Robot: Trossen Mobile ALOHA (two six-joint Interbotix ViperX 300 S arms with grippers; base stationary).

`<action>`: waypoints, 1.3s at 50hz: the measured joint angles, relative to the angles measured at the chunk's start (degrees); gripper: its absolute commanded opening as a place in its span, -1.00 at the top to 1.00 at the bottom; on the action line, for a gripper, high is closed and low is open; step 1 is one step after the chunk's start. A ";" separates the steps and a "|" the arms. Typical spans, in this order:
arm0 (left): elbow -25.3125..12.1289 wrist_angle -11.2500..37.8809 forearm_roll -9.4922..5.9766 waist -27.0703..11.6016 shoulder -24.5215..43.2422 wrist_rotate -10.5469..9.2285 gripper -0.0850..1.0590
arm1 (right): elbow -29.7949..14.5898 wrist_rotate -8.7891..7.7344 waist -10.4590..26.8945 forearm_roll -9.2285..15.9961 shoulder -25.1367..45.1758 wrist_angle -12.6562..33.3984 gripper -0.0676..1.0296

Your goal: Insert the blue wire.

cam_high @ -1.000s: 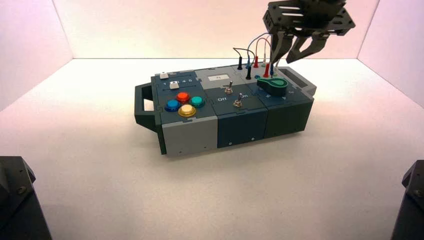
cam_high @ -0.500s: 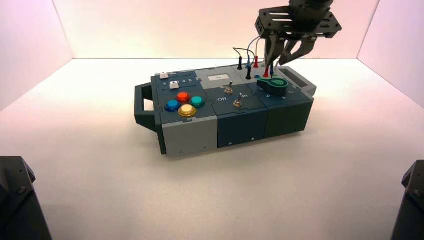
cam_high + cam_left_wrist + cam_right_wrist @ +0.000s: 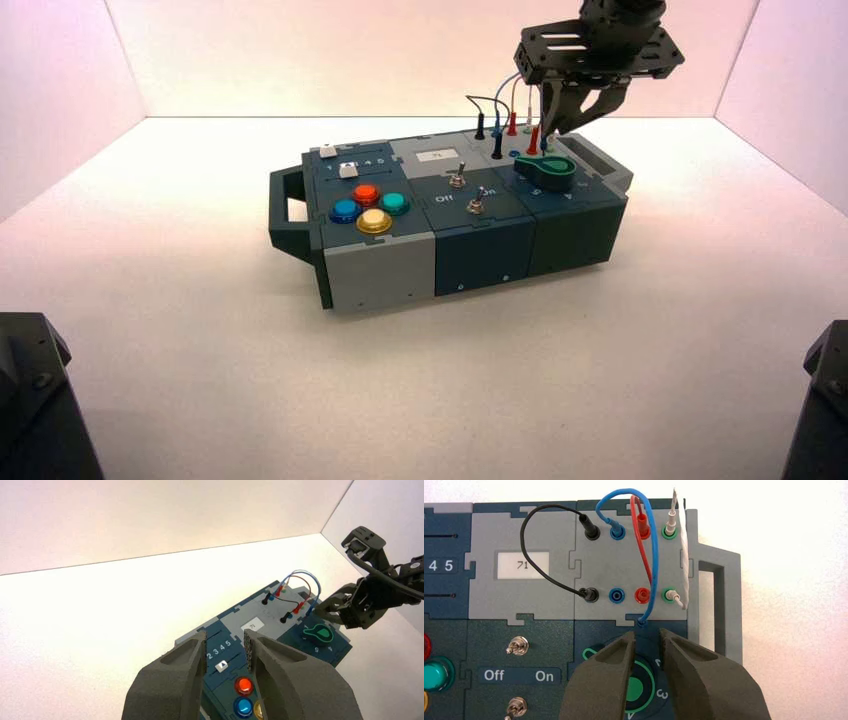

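The blue wire (image 3: 653,555) arches up from the far-row blue socket. Its free plug end (image 3: 641,621) hangs loose over the box (image 3: 480,250), at the edge of the green knob's (image 3: 634,689) panel. The near-row blue socket (image 3: 616,595) is empty. My right gripper (image 3: 647,634) hovers above the knob, its fingers a narrow gap apart, with the free plug just beyond the fingertips and nothing gripped. In the high view it (image 3: 556,128) sits over the box's far right corner. My left gripper (image 3: 225,640) is open, empty and held back from the box.
A black wire (image 3: 531,555), a red wire (image 3: 642,545) and a white wire (image 3: 681,540) fill the neighbouring sockets. Two toggle switches (image 3: 517,646) stand by the Off/On lettering. A display (image 3: 522,565) reads 71. Coloured buttons (image 3: 368,207) and a handle (image 3: 287,210) are at the box's left end.
My right gripper has moved left and down over the wire sockets, and its fingers have narrowed from wide open to a small gap by the blue plug.
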 measured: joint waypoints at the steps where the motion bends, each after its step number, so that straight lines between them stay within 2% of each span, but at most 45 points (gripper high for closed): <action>1: 0.00 0.00 0.00 0.00 0.00 0.00 0.12 | 0.00 0.00 0.09 -0.09 0.00 0.00 0.38; 21: 0.00 0.00 -0.09 0.00 0.00 0.00 0.12 | -2.02 -0.09 0.00 -0.09 2.29 0.00 0.37; 32: 0.00 0.00 0.00 0.00 0.00 0.00 0.12 | -2.72 -0.26 0.09 -0.18 3.34 0.09 0.66; 38: -0.09 0.00 0.00 0.00 0.00 0.00 0.12 | -3.16 -1.41 0.00 -0.35 3.43 0.09 0.89; 44: -0.53 0.00 0.00 0.00 0.00 0.00 0.12 | -3.25 -1.93 0.00 -0.35 3.43 0.00 0.91; 65: -0.53 0.00 0.09 0.00 0.18 0.00 0.12 | -3.52 -2.02 0.26 0.53 3.08 0.97 0.91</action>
